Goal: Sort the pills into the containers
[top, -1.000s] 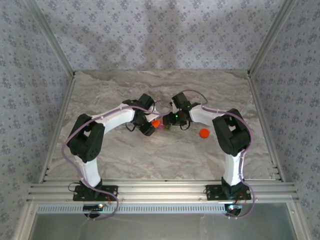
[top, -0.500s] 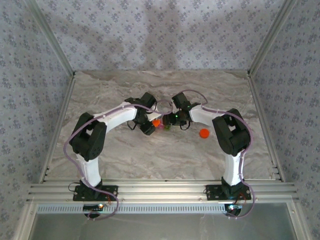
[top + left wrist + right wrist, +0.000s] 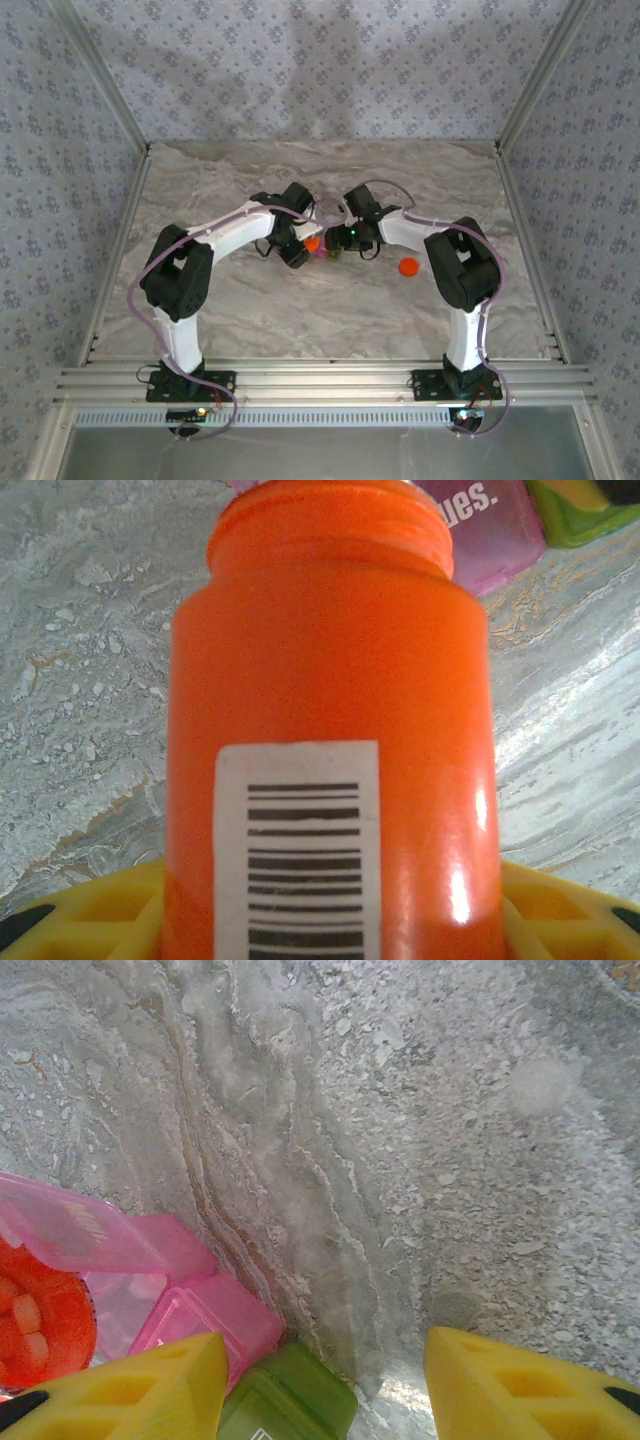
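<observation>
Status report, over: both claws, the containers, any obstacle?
Left claw shut on orange bottle, uncapped, mouth at pink compartment. Right claw open beside green compartment. Loose orange cap lies to the right.

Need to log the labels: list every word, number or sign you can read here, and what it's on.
"ues." - white print on the pink compartment, its start hidden behind the bottle.
Barcode, no legible digits - on the bottle's white label.
White print on the open pink lid - too blurred to read.
White mark on the green compartment - cut off, unreadable.
</observation>
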{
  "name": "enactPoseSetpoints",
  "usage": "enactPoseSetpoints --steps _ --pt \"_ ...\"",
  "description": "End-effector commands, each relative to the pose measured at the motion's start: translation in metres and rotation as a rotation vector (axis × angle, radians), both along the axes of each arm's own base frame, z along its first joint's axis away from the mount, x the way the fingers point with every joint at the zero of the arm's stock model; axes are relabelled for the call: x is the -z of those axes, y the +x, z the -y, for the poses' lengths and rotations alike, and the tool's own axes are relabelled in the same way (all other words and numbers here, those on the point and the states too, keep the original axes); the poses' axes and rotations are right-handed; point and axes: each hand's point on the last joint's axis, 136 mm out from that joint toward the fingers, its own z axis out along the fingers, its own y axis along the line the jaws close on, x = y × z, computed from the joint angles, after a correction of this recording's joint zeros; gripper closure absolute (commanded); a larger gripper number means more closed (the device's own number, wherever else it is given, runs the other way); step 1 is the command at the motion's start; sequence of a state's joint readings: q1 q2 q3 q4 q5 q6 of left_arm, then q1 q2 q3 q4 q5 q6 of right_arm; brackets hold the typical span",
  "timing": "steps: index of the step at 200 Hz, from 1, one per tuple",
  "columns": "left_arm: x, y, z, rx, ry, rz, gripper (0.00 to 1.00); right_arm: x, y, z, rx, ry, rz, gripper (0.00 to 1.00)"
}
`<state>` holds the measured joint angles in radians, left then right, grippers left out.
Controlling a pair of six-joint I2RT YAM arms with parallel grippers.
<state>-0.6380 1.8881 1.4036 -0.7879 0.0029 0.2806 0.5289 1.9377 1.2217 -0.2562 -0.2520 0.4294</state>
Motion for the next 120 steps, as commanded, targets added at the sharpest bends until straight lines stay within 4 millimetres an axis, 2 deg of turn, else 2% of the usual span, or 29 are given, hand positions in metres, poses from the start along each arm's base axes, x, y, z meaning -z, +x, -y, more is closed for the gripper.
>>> enactPoseSetpoints --steps 1,120 --pt "-0.0002 -0.0006 0.0023 0.031 0.028 -0.008 1.00 0.0215 -0.0114 0.0081 0.011 -0.038 -0.067 0.44" --pt "-0.0020 0.0018 0.0027 0.051 0.063 -0.009 1.00 0.0219 -0.0114 0.0083 0.013 -0.037 -0.067 0.44"
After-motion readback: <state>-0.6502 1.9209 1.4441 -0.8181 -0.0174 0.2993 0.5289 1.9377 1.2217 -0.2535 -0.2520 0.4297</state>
